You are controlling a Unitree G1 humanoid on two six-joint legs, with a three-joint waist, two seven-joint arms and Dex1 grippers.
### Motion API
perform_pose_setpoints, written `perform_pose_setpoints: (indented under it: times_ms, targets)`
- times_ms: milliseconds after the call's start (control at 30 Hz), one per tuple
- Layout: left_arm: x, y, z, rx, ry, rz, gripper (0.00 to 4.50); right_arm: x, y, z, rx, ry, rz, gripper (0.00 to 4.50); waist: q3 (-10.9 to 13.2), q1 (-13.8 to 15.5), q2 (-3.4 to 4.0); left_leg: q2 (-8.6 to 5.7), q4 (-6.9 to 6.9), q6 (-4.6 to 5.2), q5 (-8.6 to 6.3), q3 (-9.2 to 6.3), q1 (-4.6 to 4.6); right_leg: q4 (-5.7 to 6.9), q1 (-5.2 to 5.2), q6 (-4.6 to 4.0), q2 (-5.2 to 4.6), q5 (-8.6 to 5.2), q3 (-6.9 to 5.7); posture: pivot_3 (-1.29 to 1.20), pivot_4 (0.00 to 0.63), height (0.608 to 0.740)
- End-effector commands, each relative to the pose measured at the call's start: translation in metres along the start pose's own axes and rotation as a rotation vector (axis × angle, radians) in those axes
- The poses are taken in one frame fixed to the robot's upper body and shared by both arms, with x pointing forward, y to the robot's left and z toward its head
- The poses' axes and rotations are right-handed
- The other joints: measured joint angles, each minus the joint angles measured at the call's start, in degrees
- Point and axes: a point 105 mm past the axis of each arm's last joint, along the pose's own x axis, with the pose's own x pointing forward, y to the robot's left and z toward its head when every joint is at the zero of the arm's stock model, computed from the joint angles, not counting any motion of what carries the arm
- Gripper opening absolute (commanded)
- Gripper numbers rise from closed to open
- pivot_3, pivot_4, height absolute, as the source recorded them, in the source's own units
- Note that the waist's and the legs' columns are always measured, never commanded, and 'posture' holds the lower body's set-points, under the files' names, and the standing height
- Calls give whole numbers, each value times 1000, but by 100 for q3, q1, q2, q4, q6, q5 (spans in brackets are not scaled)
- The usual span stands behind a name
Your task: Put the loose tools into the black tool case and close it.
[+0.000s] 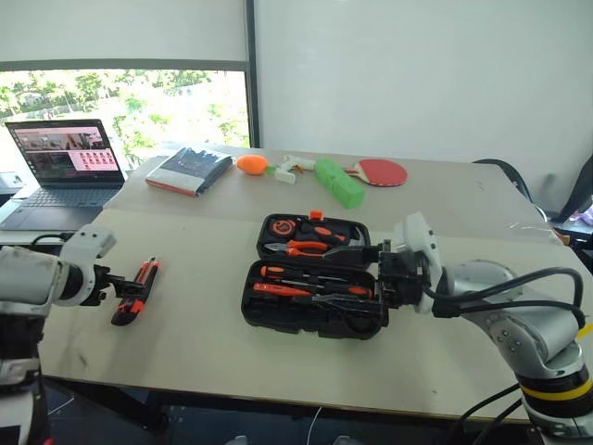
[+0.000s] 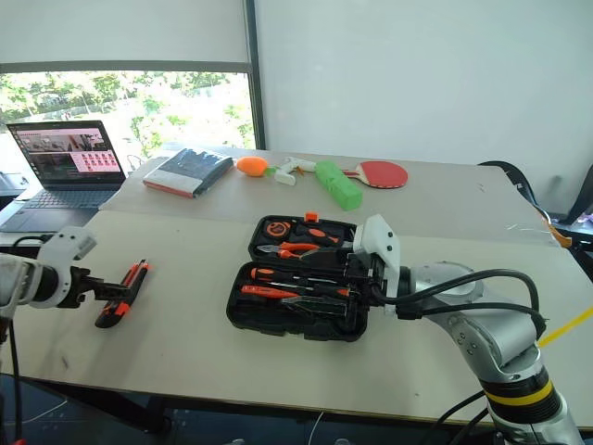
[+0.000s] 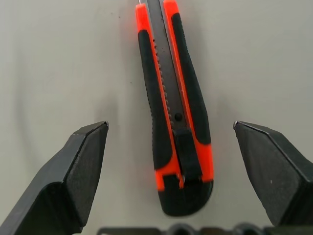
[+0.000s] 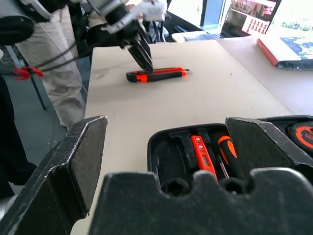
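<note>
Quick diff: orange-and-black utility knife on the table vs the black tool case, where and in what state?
The orange-and-black utility knife lies loose on the table's left side; the black moulded-plastic tool case sits mid-table.
The knife is slim and lies between the open left gripper's fingers, ungripped; the case is broad, lying open, with tools in its slots.
The right gripper is open at the case's right edge.
Both are orange and black.

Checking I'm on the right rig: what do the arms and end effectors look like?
Both arms are silver-grey metal with white housings at the wrists. Each end effector, left and right, has two black wedge-shaped fingers with a matte textured face. Black cables loop along the right arm, which carries a yellow band near its base.
</note>
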Motion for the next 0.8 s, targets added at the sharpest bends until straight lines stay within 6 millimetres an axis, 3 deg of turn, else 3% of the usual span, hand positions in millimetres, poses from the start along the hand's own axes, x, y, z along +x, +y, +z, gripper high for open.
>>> perform_pose_setpoints:
  times_ms: [33,233,333,500,567,667,800]
  targets:
    - [7,-1,8,15,9,-4,4406,1,9,8,-36,-22,-5,4500,0,0,0,0,0,0,0,0,-1,-1,0,0,0,0,0,0,150,736]
    - [25,-10,6,-16,59,-62,4406,-1,12,9,-35,-24,-30,4500,-1,-1,0,-2,-2,-2,1,0,-2,2,-1,0,-1,0,0,0,150,736]
    - [28,-13,3,-18,78,-79,3774,-2,12,8,-34,-23,-45,4500,-1,-3,0,-2,-2,-3,2,0,1,5,0,0,-1,0,0,0,150,736]
    - [32,-14,-3,-18,98,-83,1974,-5,13,8,-31,-21,-60,4500,-2,6,1,-6,-2,-3,3,0,1,3,1,1,-5,0,0,0,150,736]
    - [32,-14,-1,-6,87,-83,1598,-6,13,8,-31,-19,-62,4500,-2,5,1,-6,-2,-3,2,0,1,2,2,1,-5,0,0,0,150,736]
    - [29,-18,16,50,24,-88,1580,-8,12,7,-32,-10,-67,4500,-2,12,1,-6,-2,-3,3,-1,2,3,2,1,-5,0,0,0,150,736]
    - [16,-49,67,321,-160,-154,1577,-13,10,5,-31,10,-75,4500,2,66,-6,-8,5,-5,5,-4,-3,4,4,1,-7,0,-5,0,150,736]
